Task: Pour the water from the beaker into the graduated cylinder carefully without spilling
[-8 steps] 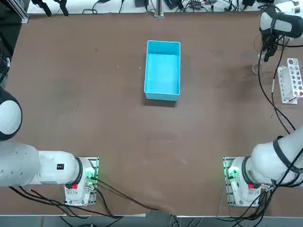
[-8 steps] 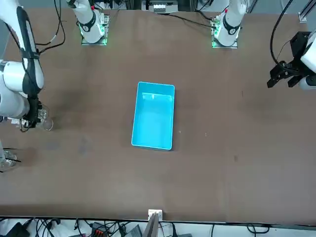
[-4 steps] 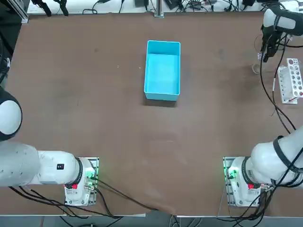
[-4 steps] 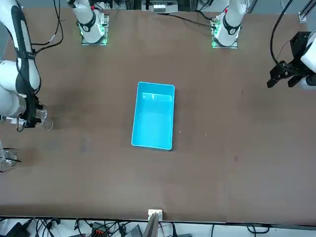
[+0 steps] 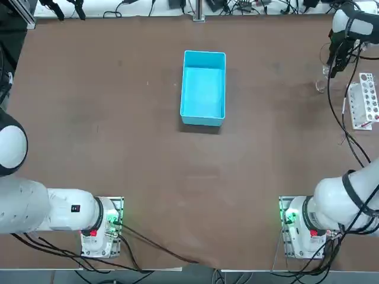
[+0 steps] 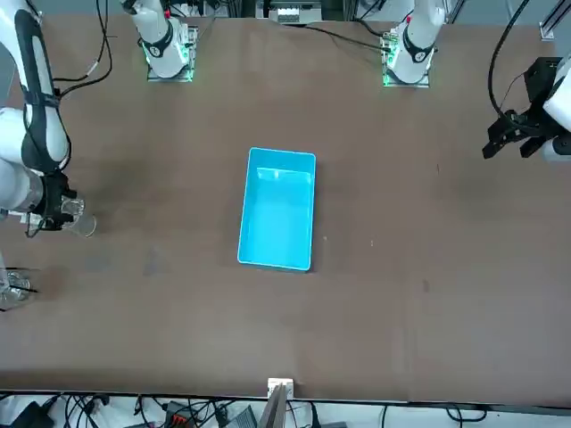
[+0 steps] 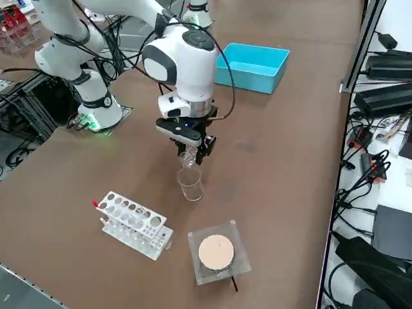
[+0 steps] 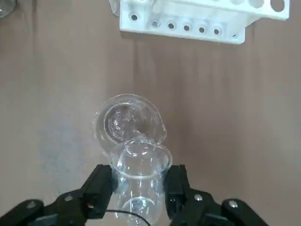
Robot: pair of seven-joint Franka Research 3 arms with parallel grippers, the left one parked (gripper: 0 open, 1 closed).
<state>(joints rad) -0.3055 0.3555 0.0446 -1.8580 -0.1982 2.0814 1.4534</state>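
**Beaker tipped over the cylinder's mouth**

Brown tabletop (image 7: pixel 270 167) fills the right side view. At lower left of that frame lies a white holed rack (image 7: pixel 134 224); just right of it, at bottom centre, stands a clear square block with a round beige disc on top. Above these, at centre, the graduated cylinder (image 7: pixel 190 183) stands upright on the table. The right gripper (image 7: pixel 191 149) hangs directly over it, its jaws pinching the beaker (image 7: pixel 188 158), which is tilted with its rim above the cylinder's rim. In the wrist view the beaker's lip overlaps the cylinder's round mouth. A blue box (image 7: pixel 252 66) sits at upper right, well apart. The water cannot be made out.
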